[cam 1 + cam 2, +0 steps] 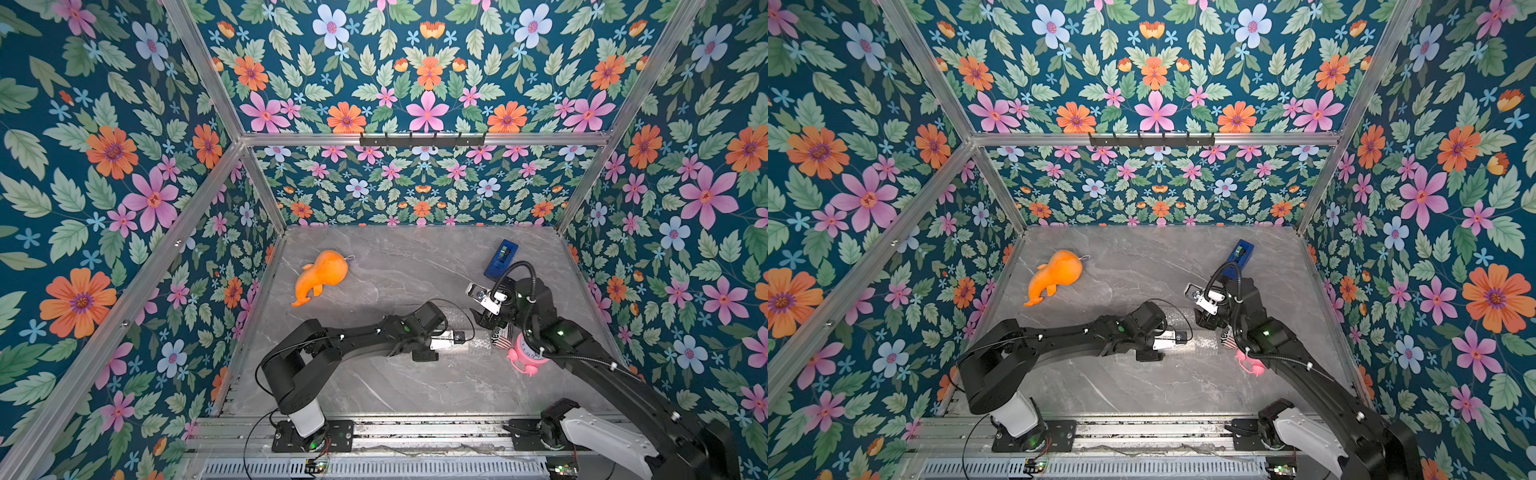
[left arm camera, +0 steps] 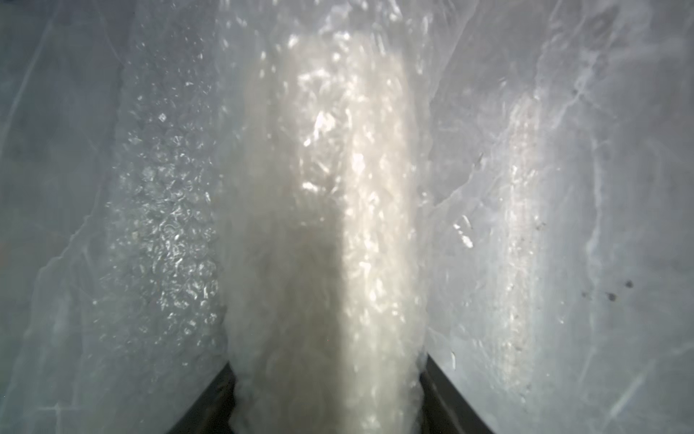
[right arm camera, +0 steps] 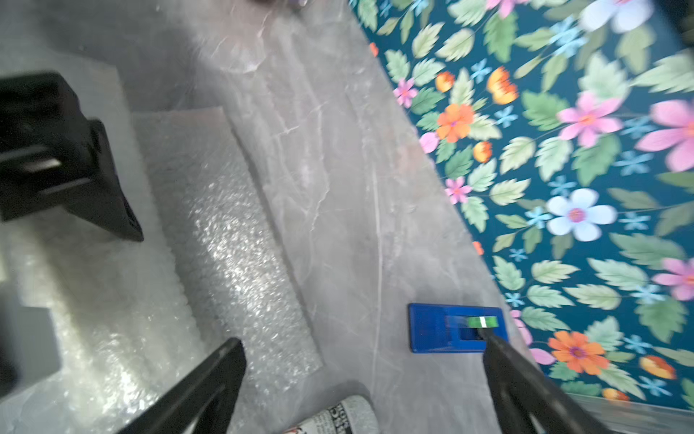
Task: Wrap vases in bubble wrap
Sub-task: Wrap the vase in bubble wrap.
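The off-white vase [image 2: 338, 188] lies rolled inside the clear bubble wrap [image 2: 161, 233] and shows only dimly through the film. My left gripper [image 2: 326, 375] is shut on this wrapped roll, with a dark finger pressed on each side. In both top views the roll [image 1: 478, 345] [image 1: 1200, 347] lies near the middle right of the table, and the left gripper [image 1: 459, 332] [image 1: 1183, 334] reaches onto it from the left. My right gripper [image 1: 484, 318] [image 1: 1204, 320] hovers by the roll's right end. It [image 3: 364, 345] is open and holds nothing.
An orange plush toy [image 1: 322, 276] lies at the back left. At the back right sits a blue tape dispenser [image 1: 500, 257] [image 3: 443, 327]. A printed can [image 1: 498, 338] [image 3: 338, 417] and a pink object [image 1: 525, 353] lie under the right arm. The flowered wall [image 3: 563, 188] is close on the right.
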Robot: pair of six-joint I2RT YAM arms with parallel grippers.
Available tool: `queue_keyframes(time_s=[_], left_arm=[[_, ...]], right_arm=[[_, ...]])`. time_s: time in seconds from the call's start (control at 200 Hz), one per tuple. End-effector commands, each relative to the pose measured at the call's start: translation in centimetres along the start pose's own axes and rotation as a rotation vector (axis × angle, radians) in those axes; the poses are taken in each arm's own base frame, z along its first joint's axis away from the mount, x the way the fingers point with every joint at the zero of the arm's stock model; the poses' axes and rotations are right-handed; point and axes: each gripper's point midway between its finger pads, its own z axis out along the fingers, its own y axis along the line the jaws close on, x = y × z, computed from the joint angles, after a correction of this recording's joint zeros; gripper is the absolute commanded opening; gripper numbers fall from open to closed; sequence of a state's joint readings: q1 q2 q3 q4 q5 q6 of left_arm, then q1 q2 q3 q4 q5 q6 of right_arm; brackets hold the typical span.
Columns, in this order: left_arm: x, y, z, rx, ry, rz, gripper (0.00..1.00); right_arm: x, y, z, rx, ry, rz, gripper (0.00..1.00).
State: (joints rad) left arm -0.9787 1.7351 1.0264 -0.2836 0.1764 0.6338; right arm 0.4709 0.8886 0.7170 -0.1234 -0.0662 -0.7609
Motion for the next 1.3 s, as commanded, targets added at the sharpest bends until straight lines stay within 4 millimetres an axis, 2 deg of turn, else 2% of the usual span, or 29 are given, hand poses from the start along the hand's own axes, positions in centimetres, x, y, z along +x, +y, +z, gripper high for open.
queue_keyframes(time_s=[0.0, 0.07, 0.145, 0.25, 0.34, 0.44, 0.55, 0.62, 0.76, 1.025, 1.295], left_arm=[[3.6, -4.2, 0.0, 0.275, 0.157, -0.104, 0.56], [4.8, -4.6, 0.2, 0.349, 0.227, -0.123, 0.56], [5.7, -3.7, 0.3, 0.383, 0.27, -0.172, 0.56], [6.6, -2.0, 0.6, 0.404, 0.293, -0.25, 0.56], [7.8, -1.5, 0.6, 0.439, 0.344, -0.278, 0.57], [7.6, -1.4, 0.5, 0.492, 0.336, -0.304, 0.57], [6.9, -1.4, 0.4, 0.514, 0.301, -0.314, 0.57], [6.8, -1.7, 0.3, 0.532, 0.296, -0.318, 0.58], [7.2, -1.7, 0.5, 0.523, 0.321, -0.324, 0.58], [6.9, -1.8, 0.2, 0.53, 0.313, -0.34, 0.58], [6.4, -2.0, 0.0, 0.558, 0.297, -0.351, 0.6]], right_arm=[[-1.7, 0.0, -3.0, 0.027, -0.087, 0.01, 0.95], [-1.8, 1.9, -4.3, 0.003, -0.096, -0.069, 0.95], [-1.4, 4.9, -5.2, -0.056, -0.088, -0.197, 0.95], [-0.3, 8.6, -5.6, -0.125, -0.06, -0.347, 0.94], [0.6, 11.8, -5.6, -0.194, -0.055, -0.453, 0.94], [1.6, 14.3, -5.2, -0.277, -0.042, -0.495, 0.94], [3.7, 16.4, -4.1, -0.367, 0.035, -0.537, 0.94], [4.4, 17.3, -3.1, -0.39, 0.062, -0.561, 0.94], [4.3, 18.6, -1.0, -0.403, 0.06, -0.546, 0.95], [4.0, 18.5, 4.0, -0.276, 0.099, -0.555, 0.94], [5.2, 18.5, 7.1, -0.209, 0.165, -0.611, 0.93]])
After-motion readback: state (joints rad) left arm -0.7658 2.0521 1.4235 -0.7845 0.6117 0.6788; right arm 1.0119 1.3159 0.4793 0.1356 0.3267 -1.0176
